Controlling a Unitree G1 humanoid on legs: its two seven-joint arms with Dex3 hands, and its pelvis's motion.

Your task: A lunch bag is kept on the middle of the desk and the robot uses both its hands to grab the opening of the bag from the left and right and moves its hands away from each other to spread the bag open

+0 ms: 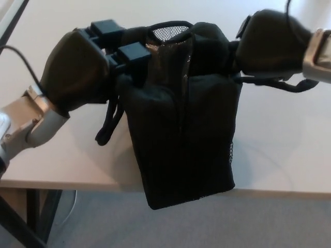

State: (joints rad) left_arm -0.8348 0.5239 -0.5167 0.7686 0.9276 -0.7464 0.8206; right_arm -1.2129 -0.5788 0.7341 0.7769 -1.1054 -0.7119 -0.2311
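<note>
Fingers (121, 44) of the left hand (77, 70) are curling over the left rim of the lunch bag (183, 129) and pinching the fabric there, with the blocky fingertips sitting on the top edge. On the other side, the right hand (269, 46) is pressing against the right rim of the bag; its fingers are lying behind the fabric, so the exact grip is hard to make out, though the hand is closing on that edge.

The lunch bag is standing upright at the near edge of the desk (289, 155), its long axis running vertically and its opening facing up — the bottom corner is overhanging the desk edge slightly. The mouth is parting a little between the two hands, and a strip of mesh lining (165, 32) is showing at the far rim.

The bag is black, soft-sided and box-shaped, with a vertical seam running down its front face. One carry strap (108, 126) is hanging as a loop off the left side onto the desk, while a second strap (282, 82) is trailing beneath the right hand.

Both forearms are being cut off by the picture edges, and the inside of the bag is too dark to read
</note>
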